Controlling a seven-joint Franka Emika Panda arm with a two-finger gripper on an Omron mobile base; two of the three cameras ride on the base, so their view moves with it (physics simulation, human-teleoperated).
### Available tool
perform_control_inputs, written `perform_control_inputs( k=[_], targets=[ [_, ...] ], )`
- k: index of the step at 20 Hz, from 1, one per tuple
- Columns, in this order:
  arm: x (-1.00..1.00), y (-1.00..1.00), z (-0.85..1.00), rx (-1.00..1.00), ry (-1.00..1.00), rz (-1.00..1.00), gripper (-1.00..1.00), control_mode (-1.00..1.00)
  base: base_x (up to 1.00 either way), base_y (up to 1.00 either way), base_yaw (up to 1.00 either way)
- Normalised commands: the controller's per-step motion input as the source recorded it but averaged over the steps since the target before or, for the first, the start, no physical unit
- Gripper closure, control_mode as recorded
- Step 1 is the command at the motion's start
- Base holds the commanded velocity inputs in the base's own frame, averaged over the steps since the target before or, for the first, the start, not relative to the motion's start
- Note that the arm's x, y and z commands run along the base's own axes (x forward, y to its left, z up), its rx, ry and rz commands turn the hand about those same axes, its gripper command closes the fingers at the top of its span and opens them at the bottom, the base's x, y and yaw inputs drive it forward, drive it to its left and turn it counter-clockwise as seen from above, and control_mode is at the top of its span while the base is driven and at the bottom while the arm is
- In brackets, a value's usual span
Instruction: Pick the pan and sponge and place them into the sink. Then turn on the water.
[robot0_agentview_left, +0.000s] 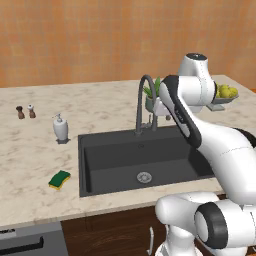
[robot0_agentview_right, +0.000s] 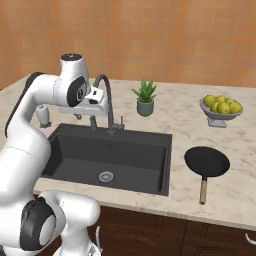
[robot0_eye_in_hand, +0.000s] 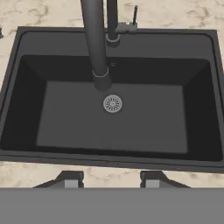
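Gripper (robot0_eye_in_hand: 112, 180) fingertips stand parted at the bottom of the hand view, with nothing between them and nothing touching them: the claw is released and empty. It hangs above the sink (robot0_eye_in_hand: 17, 87), looking down past the arched faucet (robot0_eye_in_hand: 97, 43) at the drain (robot0_eye_in_hand: 112, 103) in the centre of the frame.

Basin holds neither task item, and no water runs from the faucet tip. Judged from this, the first pick has not been made.

Pan (robot0_agentview_right: 207, 161) lies on the counter at the right of the right base view, beside the sink, its wooden handle (robot0_agentview_right: 203, 190) pointing toward the lower edge. Sponge (robot0_agentview_left: 59, 179) lies on the counter at the lower left of the left base view, beside the sink.

Next move, as a judgement: swing to one item, lower over it, and close on the pan rim, the handle, or the sponge body.
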Motion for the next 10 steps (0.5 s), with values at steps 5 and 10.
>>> perform_control_inputs(
  k=[5,10],
  targets=[
    [-0.64,-0.08,0.0,-0.01,-0.02,0.0,-1.0,-1.0,0.0,0.0,0.0],
    [-0.98,-0.36,-0.2,-0.04,-0.01,0.0,-1.0,-1.0,0.0,0.0,0.0]
  ],
)
